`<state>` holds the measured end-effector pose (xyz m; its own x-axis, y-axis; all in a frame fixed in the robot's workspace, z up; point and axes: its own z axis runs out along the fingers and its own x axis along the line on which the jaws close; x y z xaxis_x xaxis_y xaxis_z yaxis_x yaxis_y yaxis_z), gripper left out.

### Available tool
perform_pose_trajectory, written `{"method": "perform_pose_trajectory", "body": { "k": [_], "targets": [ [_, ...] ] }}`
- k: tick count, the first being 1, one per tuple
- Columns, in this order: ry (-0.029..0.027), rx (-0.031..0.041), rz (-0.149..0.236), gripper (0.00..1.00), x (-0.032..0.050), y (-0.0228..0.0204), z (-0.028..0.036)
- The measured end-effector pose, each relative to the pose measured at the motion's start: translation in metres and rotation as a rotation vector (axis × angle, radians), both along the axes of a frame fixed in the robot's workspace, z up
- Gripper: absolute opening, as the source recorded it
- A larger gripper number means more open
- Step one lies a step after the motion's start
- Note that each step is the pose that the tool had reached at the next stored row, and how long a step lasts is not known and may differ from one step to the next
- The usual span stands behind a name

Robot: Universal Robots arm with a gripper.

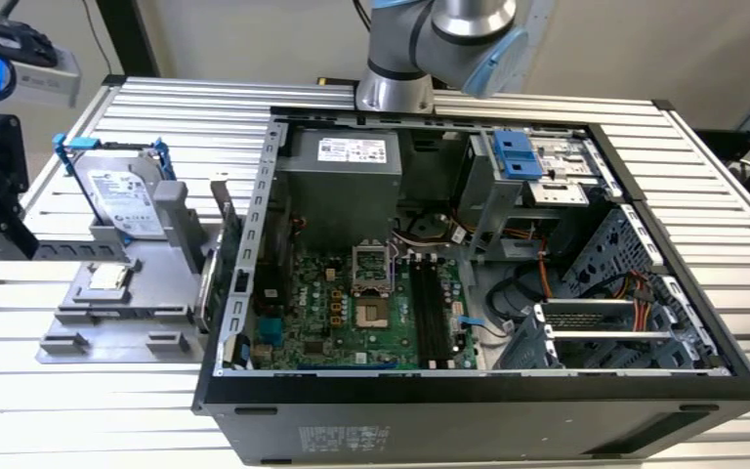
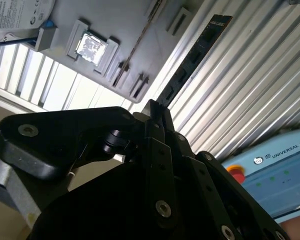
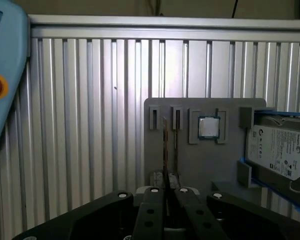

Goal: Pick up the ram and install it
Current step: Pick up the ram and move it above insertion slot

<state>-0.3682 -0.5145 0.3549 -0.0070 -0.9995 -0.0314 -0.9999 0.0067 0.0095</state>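
Ribbed metal table (image 3: 90, 125), tool (image 2: 156, 107) clamped tight on the ram (image 2: 192, 57), near grey holder (image 3: 205, 165).

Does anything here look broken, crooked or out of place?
Nothing stands out. The computer case lies open, and the gripper is shut on one end of the ram, near the grey tray.

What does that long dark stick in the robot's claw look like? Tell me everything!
The ram is a long, narrow, very thin flat board, dark, with a row of small dark chips along its face. In the second wrist view one end is pinched in the gripper. The rest sticks straight out, free in the air, touching nothing else. Behind it lie the ribbed metal table and the grey holder.
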Motion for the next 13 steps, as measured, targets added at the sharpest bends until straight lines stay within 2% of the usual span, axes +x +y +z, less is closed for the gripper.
{"method": "perform_pose_trajectory", "body": {
  "k": [13],
  "targets": [
    [0.0000, 0.0000, 0.000, 0.00, 0.0001, -0.0001, 0.0219]
  ]
}}
